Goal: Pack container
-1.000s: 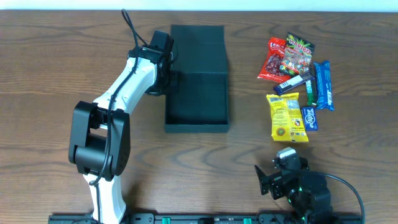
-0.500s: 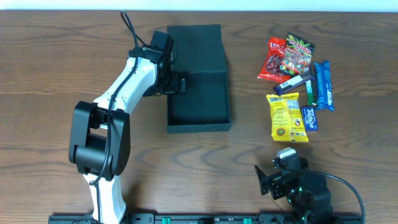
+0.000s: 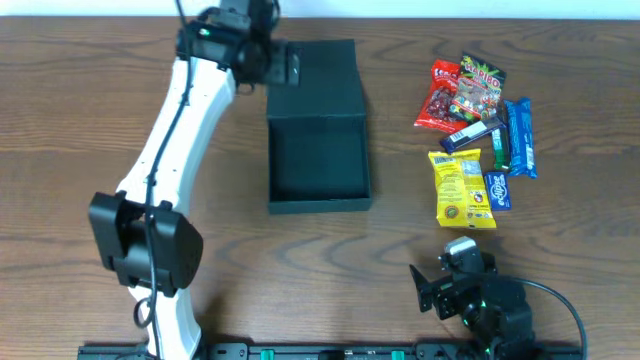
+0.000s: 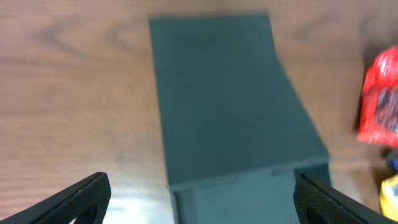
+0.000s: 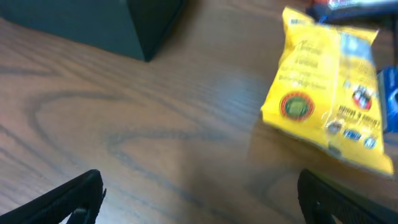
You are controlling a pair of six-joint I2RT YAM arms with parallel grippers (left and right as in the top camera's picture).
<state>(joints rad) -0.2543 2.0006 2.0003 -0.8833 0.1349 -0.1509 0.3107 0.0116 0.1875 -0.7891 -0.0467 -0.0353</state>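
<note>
Dark teal-black matte cardboard box (image 3: 318,165) stands lid-open, mid brown wooden table (image 3: 80,120).
Left gripper (image 4: 200,183) hangs by its flat lid (image 3: 325,80), jaws spread, empty; right gripper (image 5: 200,180) near the front edge, jaws spread too.

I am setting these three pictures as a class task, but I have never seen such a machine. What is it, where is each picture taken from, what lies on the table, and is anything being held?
Two robot arms work at a wooden table. The wide picture looks down from above. The other two come from a camera on each wrist. The left end effector hovers by the opened lid of a dark container, which looks empty. The right end effector sits low near a yellow packet. More snack packets lie just beyond the yellow one. Both end effectors are open and hold nothing.
</note>
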